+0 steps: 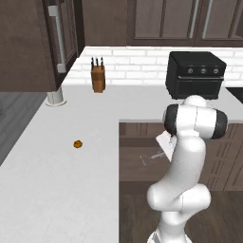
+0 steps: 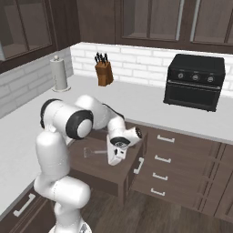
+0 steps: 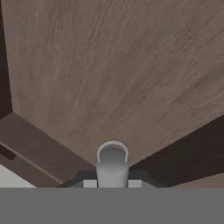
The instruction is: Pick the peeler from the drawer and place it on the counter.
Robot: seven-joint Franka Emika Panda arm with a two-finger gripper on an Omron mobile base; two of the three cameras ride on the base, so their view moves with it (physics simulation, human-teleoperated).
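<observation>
The dark brown drawer (image 2: 98,177) stands pulled out below the white counter (image 2: 136,107). My gripper (image 2: 111,160) reaches down into it, near the front panel. The thin silver-grey peeler (image 2: 93,152) sticks out sideways from the fingers, over the drawer floor. From the left base the peeler (image 1: 151,156) shows inside the drawer (image 1: 135,173), beside the counter (image 1: 61,190), with the arm hiding my fingers. In the hand view the peeler (image 3: 112,162) sits between the tips of the gripper (image 3: 112,183), over the wooden floor of the drawer (image 3: 109,65). The gripper is shut on the peeler.
A small round orange-brown object (image 1: 78,144) lies on the counter to the left of the drawer. At the back stand a knife block (image 1: 98,76), a black toaster oven (image 2: 195,82) and a paper towel roll (image 2: 59,73). Closed drawers (image 2: 164,159) sit to the right.
</observation>
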